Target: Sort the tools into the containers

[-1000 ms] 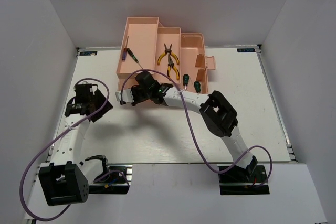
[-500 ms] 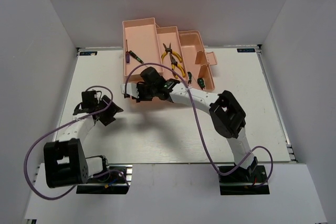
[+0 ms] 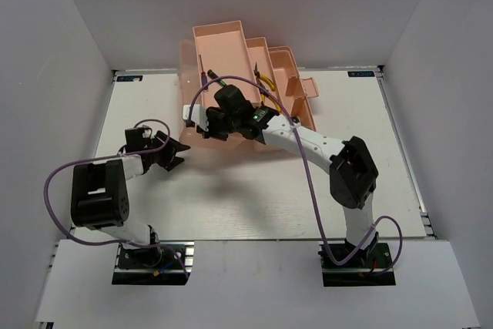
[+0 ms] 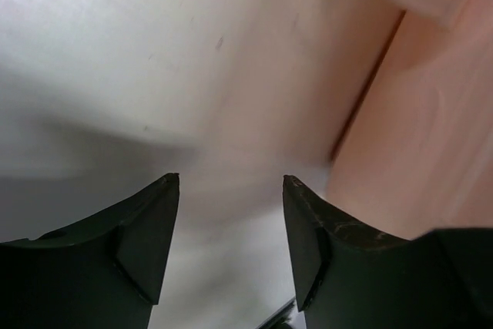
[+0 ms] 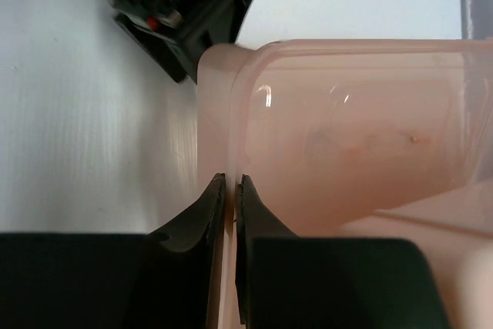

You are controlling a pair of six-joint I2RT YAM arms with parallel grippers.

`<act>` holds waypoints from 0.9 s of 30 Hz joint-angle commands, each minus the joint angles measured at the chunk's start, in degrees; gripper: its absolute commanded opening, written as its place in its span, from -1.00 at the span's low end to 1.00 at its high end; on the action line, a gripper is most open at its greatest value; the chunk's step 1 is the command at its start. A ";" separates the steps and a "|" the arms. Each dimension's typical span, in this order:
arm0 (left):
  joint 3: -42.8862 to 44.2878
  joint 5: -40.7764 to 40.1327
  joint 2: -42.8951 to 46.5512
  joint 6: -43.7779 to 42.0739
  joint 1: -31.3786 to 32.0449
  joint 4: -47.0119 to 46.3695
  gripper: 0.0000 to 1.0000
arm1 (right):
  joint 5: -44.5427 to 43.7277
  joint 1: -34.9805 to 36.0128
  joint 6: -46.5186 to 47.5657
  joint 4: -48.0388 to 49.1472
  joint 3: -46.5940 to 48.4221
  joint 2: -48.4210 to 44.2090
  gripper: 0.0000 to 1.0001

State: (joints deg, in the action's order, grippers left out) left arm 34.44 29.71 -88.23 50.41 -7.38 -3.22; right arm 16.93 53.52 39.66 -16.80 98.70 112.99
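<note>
The peach-pink toolbox (image 3: 223, 42) stands tilted at the back of the table, its stepped trays leaning. My right gripper (image 3: 199, 122) is shut on the toolbox's thin near-left wall; in the right wrist view the gripper (image 5: 231, 184) pinches the wall (image 5: 347, 136). Yellow-handled pliers (image 3: 266, 81) and a slim screwdriver (image 3: 202, 75) show in the trays. A green-handled screwdriver shows in the upper left tray. My left gripper (image 3: 177, 149) is open and empty, low beside the toolbox's left corner; in the left wrist view the gripper (image 4: 231, 190) faces the toolbox side (image 4: 431, 113).
The white table (image 3: 254, 190) is walled in by white panels on both sides and at the back. My right arm (image 3: 308, 140) stretches across the table's middle. My left arm's body (image 5: 177, 5) shows just beyond the toolbox corner in the right wrist view.
The toolbox has tipped up and shifted toward the back right, held by my right gripper. My left arm has folded back, and its gripper has swung right toward the toolbox corner.
</note>
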 commanded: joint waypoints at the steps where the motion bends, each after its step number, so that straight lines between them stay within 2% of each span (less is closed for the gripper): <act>1: 1.25 3.24 -3.25 8.28 0.26 -8.62 0.31 | 6.45 1.06 -1.78 8.89 3.97 -9.71 -1.00; 4: 0.72 4.74 -6.16 14.44 0.78 -16.36 0.31 | 8.29 1.06 -2.48 8.80 2.03 -11.82 -1.00; 6: 3.17 6.05 -9.06 15.94 0.78 -18.56 0.31 | 9.96 0.98 -2.74 8.36 0.19 -13.49 -1.00; 10: 8.00 11.40 -16.35 20.15 0.78 -32.32 0.31 | 11.55 0.89 -2.39 7.39 -2.01 -15.78 -1.00; 13: 12.75 15.54 -20.92 21.57 1.40 -38.24 0.31 | 11.99 0.80 -2.48 6.08 -2.89 -16.22 -1.00; 20: 20.84 18.71 -24.27 23.24 3.50 -40.73 0.31 | 12.87 0.97 -2.48 4.41 -4.21 -16.93 -1.00; 21: 20.85 18.71 -24.27 23.24 4.03 -40.20 0.31 | 12.52 1.06 -2.39 4.58 -4.04 -16.84 -0.92; 24: 21.37 18.71 -24.27 23.24 4.56 -39.14 0.31 | 12.51 1.06 -2.57 1.43 -1.76 -16.22 0.00; 26: 20.85 18.71 -24.27 23.24 4.56 -38.53 0.31 | 13.39 1.06 -2.48 -0.07 -0.17 -16.75 0.19; 27: 20.85 18.19 -24.27 23.24 4.56 -38.52 0.31 | 13.92 0.89 -2.57 -1.38 0.27 -17.45 0.23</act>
State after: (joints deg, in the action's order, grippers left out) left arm 53.43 44.69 -114.04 72.99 -4.45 -39.11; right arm 27.27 54.06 36.34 -19.59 94.67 100.33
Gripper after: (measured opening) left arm 0.653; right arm 0.599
